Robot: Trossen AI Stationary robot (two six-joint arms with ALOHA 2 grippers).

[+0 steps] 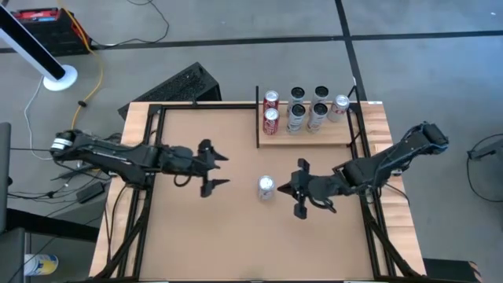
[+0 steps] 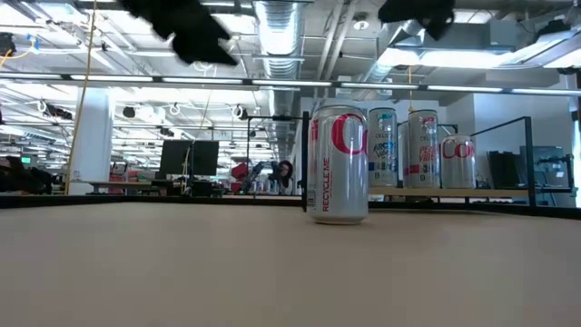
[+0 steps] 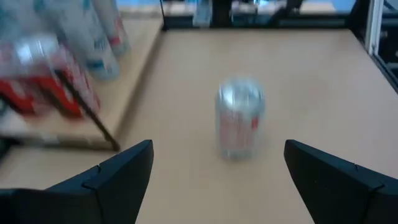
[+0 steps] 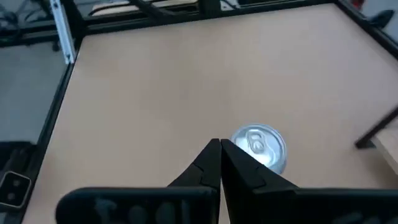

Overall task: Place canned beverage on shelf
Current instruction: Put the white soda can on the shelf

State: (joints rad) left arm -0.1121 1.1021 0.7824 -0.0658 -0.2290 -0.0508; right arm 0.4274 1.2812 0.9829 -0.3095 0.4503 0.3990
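Observation:
A silver and red can (image 1: 266, 187) stands upright on its base on the brown tabletop, near the middle. It also shows in the low view (image 2: 338, 163), the left wrist view (image 3: 239, 118) and the right wrist view (image 4: 260, 146). The shelf (image 1: 338, 134), a pale board with a black upright bar (image 1: 257, 118) on its left short edge, lies at the far right and bears several cans. My left gripper (image 1: 226, 169) is open, left of the can, its fingers toward it. My right gripper (image 1: 283, 189) is shut, just right of the can and higher than its top.
Black frame rails (image 1: 149, 157) run along the table's left, far and right sides. On the shelf stand two red cans (image 1: 271, 110) and several silver ones (image 1: 308, 110). Bare tabletop lies between the standing can and the near edge.

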